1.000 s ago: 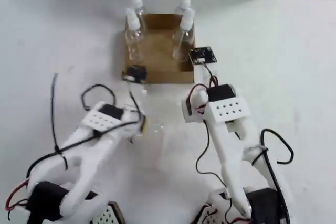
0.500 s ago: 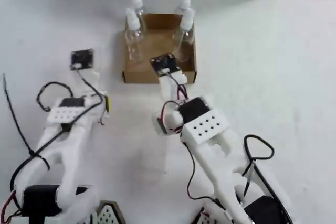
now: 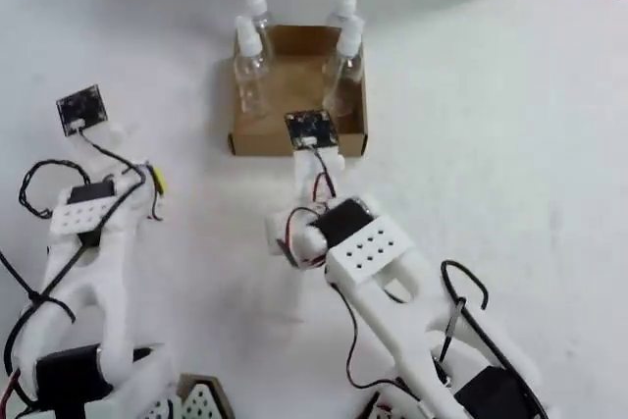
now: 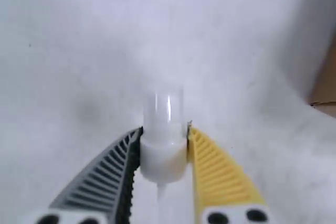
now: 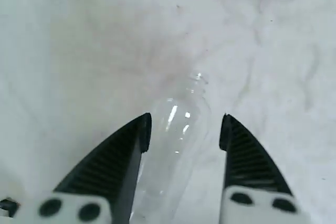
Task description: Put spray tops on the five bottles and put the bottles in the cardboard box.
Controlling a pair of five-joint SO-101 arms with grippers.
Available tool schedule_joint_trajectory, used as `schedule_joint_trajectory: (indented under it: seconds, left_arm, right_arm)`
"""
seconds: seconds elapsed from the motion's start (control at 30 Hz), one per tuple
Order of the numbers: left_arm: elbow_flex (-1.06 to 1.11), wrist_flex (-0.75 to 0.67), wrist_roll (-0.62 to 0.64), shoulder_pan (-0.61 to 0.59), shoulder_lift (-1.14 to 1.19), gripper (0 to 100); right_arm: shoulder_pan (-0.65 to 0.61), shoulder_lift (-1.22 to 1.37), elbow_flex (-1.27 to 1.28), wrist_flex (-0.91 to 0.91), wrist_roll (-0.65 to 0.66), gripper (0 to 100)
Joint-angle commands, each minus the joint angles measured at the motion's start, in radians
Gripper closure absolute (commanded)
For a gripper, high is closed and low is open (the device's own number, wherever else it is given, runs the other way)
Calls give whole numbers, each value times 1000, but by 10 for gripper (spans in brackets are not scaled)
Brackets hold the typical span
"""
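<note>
The fifth top (image 4: pixel 163 158) is clamped in the left gripper (image 4: pixel 164 129) and the uncapped bottle (image 5: pixel 176 145) is straddled on the table (image 5: pixel 79 35) by the parted right gripper (image 5: pixel 185 124), to be closed next for capping.

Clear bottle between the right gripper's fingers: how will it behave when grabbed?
The clear bottle looks empty and thin-walled, so it is probably light and may flex under squeeze. Its round, glossy body seems to lie on the table, so it could roll or slip if the right gripper closes off-centre.
</note>
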Motion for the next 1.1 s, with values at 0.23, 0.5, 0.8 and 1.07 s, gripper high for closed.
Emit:
schedule_joint_trajectory:
  seconds: [0.23, 0.5, 0.8, 1.07]
  left_arm:
    - [-49, -25, 8, 4, -47, 980]
    - [-49, -25, 8, 4, -47, 980]
    - [-49, -25, 8, 4, -47, 980]
    - [-48, -25, 8, 4, -47, 980]
  right_arm:
    - [-44, 110, -25, -41, -117, 731]
    - [-42, 312, -115, -39, -118, 731]
    - [-50, 467, -184, -41, -92, 734]
    - [1, 489, -196, -15, 265, 959]
